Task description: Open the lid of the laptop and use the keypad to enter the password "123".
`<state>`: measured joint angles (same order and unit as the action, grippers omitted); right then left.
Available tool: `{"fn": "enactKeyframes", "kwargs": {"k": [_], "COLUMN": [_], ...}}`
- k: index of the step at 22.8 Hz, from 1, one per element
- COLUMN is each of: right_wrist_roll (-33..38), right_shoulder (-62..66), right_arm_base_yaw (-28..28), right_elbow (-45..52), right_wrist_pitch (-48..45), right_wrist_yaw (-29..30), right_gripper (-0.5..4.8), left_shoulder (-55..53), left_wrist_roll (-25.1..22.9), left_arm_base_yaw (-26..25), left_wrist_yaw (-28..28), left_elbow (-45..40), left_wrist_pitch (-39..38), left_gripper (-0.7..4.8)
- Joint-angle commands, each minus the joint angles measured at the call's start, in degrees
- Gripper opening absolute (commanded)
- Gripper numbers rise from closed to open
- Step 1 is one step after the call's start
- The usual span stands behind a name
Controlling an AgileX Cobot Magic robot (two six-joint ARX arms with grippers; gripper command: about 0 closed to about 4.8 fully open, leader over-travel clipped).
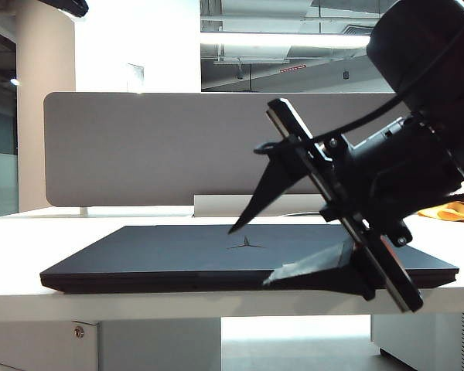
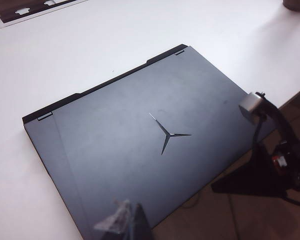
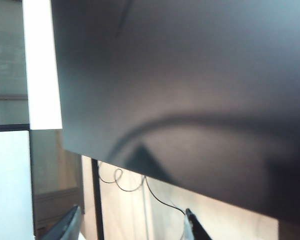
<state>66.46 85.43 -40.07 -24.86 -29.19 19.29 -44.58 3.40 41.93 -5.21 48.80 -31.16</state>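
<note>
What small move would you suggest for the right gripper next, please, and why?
Probably slide the lower finger of the open right gripper under the front edge of the lid. The laptop lies fully closed on the table, and the gripper already straddles that edge. The left gripper hovers above.

surface: white table (image 1: 15,255) | on it: closed black laptop (image 1: 162,251), lying flat

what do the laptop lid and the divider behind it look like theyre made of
Lid: matte black, metal or hard plastic, can't tell which; it gives a soft dull sheen, and the inlaid emblem glints silver. Divider: flat grey panel with rounded corners and no shine, maybe fabric-covered or matte laminate. Right end effector hangs open at the lid's front edge.
</note>
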Motion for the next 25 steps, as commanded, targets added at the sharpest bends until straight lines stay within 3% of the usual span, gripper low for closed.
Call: {"fn": "enactKeyframes", "kwargs": {"k": [1,9,12,16,25], "right_wrist_roll": [1.1,4.5,5.6,5.7,6.0], "right_shoulder": [-0.3,3.2,4.7,5.1,5.1], "right_arm_base_yaw": [0.0,0.0,0.0,0.0,0.0], "right_elbow": [-0.3,-0.3,-0.3,-0.3,-0.3], "right_wrist_pitch": [-2.4,-8.2,-9.2,-10.6,-11.4], "right_wrist_yaw": [-1.4,-2.4,-2.4,-2.9,-6.0], "right_gripper": [2.43,2.33,2.33,2.33,2.33], "left_shoulder": [0.1,0.1,0.1,0.2,0.2], "left_wrist_roll": [-0.2,-0.4,-0.1,0.1,-0.2], "left_arm_base_yaw": [0.0,0.0,0.0,0.0,0.0], "left_wrist_yaw": [0.1,5.0,10.8,14.5,14.7], "left_elbow": [0.5,7.4,7.6,7.6,12.3], "left_wrist_pitch": [0.0,-5.2,-8.6,-9.9,-10.4], "left_gripper": [-0.04,-0.04,-0.04,-0.04,-0.04]}}
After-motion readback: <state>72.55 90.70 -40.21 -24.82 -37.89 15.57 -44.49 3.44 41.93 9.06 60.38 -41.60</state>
